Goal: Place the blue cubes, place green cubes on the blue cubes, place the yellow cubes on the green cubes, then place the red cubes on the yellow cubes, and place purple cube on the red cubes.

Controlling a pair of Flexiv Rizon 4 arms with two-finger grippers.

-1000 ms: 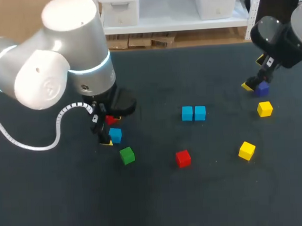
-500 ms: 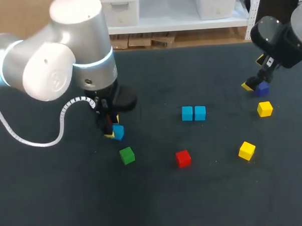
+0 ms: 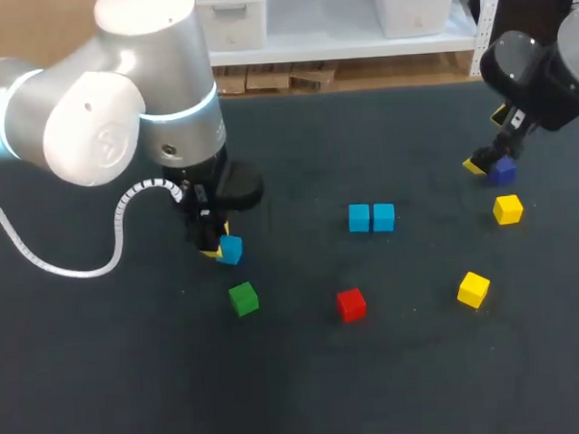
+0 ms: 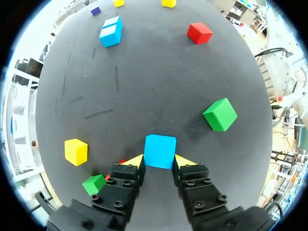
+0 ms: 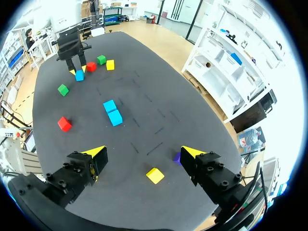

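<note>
My left gripper is down at the table with a blue cube between its yellow tips, both touching it; the head view shows this gripper and cube left of centre. A green cube lies just in front. Two blue cubes sit side by side mid-table, with a red cube nearer the front. Two yellow cubes lie at the right. My right gripper stands open above the table, the purple cube by one finger.
Beside my left gripper's fingers lie another yellow cube and another green cube, with a sliver of red between them; the arm hides these in the head view. The right wrist view shows them as a red, green and yellow group.
My left gripper's fingers have closed in on the blue cube and the arm has shifted a little right and back, covering the red cube behind it. The right arm has not moved.
</note>
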